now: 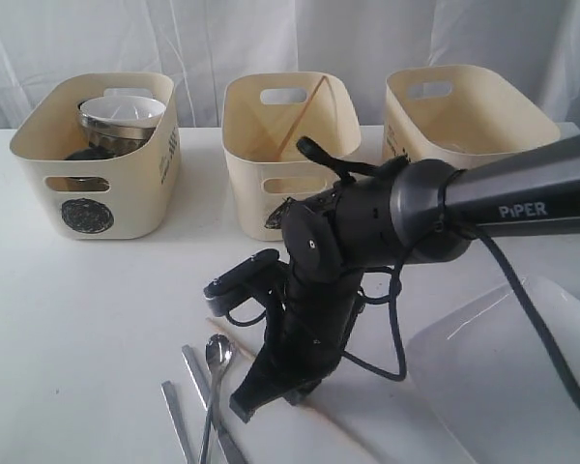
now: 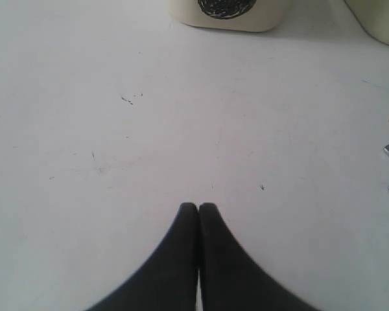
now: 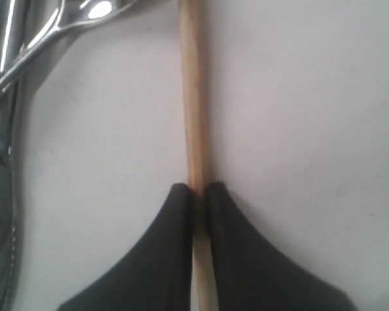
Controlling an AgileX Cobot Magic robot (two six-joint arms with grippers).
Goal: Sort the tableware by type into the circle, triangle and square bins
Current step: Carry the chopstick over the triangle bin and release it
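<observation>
Roughly halfway, it would be judged. The circle tub (image 1: pixel 126 198) is already loaded with what looks like a steel bowl (image 1: pixel 121 121). One chopstick (image 1: pixel 304 108) is seen leaning inside the middle tub (image 1: pixel 246 145), whose mark is hidden by the arm. Nothing can be made out in the right-hand tub (image 1: pixel 445 121), and its mark can't be read either.

Left on the table: a second chopstick (image 3: pixel 193 97), the spoon (image 1: pixel 216 353), flat steel cutlery pieces (image 1: pixel 179 416) beside it, and the big white plate (image 1: pixel 503 377).

The right gripper (image 3: pixel 196 189) is stretched across the middle, and its jaws are pinched on that second chopstick, which looks to be lying on the table near the spoon. The left gripper (image 2: pixel 198 206) is pressed together on nothing, over bare table.

So a pick is underway, probably; the cutlery and plate are not yet sorted.
</observation>
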